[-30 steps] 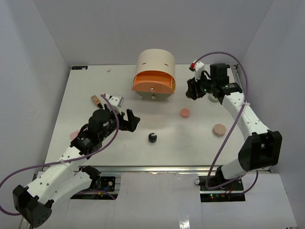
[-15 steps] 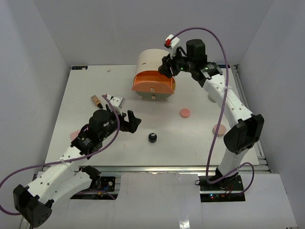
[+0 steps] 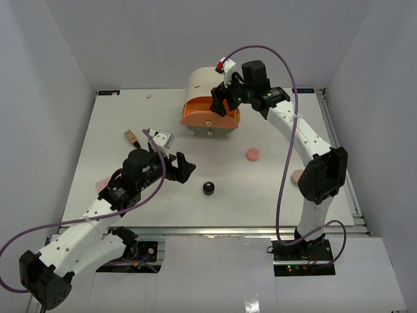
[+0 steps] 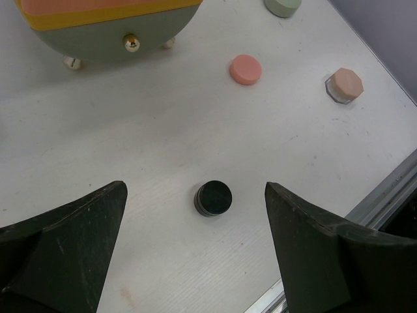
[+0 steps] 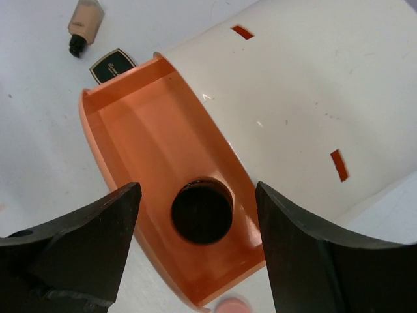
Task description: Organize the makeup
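Above the drawer [image 5: 130, 130], right jaws gape, seemingly empty

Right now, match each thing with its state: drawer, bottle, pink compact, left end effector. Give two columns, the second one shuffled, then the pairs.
1 drawer
2 bottle
3 pink compact
4 left end effector

A fingers apart, holding nothing
B pulled out, black pot inside
C on its side, left of the drawer unit
D flat on the table, right of the drawer unit

Pairs: 1-B, 2-C, 3-D, 4-A
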Action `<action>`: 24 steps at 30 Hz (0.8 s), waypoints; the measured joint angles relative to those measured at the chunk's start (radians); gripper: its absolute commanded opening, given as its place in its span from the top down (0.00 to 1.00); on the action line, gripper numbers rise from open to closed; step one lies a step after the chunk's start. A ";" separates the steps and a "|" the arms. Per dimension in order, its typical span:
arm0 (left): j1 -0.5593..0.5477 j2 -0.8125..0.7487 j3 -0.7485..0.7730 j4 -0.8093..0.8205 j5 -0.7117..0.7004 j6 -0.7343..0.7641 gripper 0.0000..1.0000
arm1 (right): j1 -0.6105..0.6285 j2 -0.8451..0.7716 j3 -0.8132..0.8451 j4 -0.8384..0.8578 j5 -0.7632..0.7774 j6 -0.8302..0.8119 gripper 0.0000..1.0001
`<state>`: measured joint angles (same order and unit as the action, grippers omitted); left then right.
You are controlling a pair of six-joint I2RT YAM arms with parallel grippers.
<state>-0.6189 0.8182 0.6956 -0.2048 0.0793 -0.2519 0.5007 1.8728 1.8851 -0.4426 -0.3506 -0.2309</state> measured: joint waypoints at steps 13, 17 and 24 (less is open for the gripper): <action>-0.005 0.200 0.000 0.010 0.132 -0.032 0.16 | -0.028 -0.173 -0.083 0.001 -0.077 -0.052 0.04; -0.061 0.304 0.006 0.009 0.110 -0.091 0.16 | -0.137 -0.440 -0.330 0.026 -0.221 -0.117 0.10; -0.215 0.494 0.066 -0.038 -0.023 -0.179 0.10 | -0.319 -0.757 -0.827 0.088 -0.442 -0.199 0.10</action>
<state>-0.8337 1.3124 0.7613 -0.2430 0.0561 -0.4308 0.1817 1.1156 1.0585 -0.3543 -0.7930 -0.4303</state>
